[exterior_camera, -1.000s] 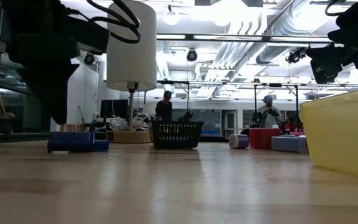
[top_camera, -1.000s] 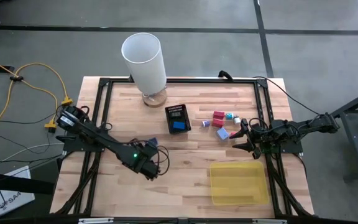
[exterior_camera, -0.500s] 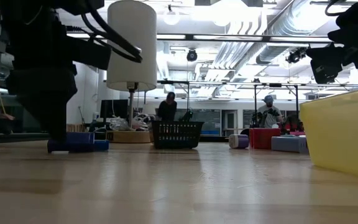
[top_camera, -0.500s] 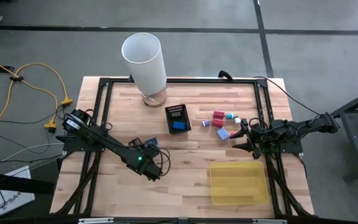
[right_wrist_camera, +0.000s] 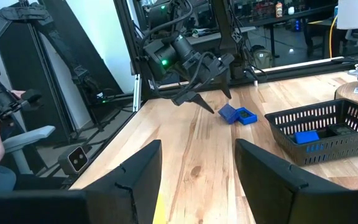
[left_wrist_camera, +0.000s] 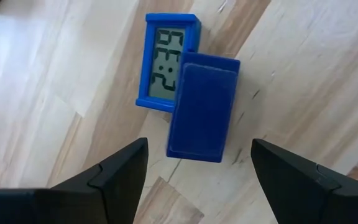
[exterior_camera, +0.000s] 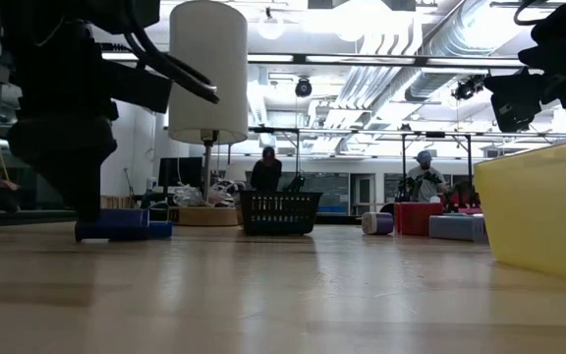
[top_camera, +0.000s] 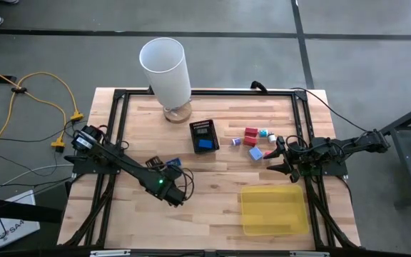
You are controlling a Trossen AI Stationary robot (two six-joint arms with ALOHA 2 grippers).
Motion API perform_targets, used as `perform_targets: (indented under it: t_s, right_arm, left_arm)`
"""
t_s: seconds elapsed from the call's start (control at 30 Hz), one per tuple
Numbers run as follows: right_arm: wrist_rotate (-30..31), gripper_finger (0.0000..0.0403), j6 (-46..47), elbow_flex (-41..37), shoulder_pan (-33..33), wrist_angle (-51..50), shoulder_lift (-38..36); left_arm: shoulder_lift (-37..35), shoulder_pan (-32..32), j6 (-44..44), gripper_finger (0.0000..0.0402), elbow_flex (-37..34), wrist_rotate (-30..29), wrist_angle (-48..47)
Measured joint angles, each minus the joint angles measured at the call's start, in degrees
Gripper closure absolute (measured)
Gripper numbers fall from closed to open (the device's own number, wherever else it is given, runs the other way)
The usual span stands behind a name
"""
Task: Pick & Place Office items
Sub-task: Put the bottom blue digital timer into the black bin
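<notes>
Since the dark blue block (left_wrist_camera: 204, 106) lies on the worktop (top_camera: 212, 185) against a blue clock (left_wrist_camera: 166, 59), the left pincer (left_wrist_camera: 197, 168) hovers wide above it, while the right pincer (top_camera: 280, 158) waits half-open beside the coloured blocks (top_camera: 254, 140).

Since a second ago the left gripper (top_camera: 168, 187) has been shifted slightly down toward the two blue pieces; half a second ago it was already almost where it is now. More of the dark blue block (left_wrist_camera: 204, 106) and the blue clock (left_wrist_camera: 166, 62) (lying touching each other on the wood) is thereby uncovered in the high view. In the low view the left arm's dark bulk has been moved slightly lower in the picture. Its fingers are held spread apart above the block.
</notes>
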Motion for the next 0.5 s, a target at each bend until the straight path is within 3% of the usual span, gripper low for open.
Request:
perform_targets:
  t_s: [0.5]
  right_arm:
    - [0.00,0.0213,-0.01,0.00,0.00,0.01,0.00]
  left_arm:
    - [2.34,1.99,2.70,0.0125,-0.48,-0.14,-0.05]
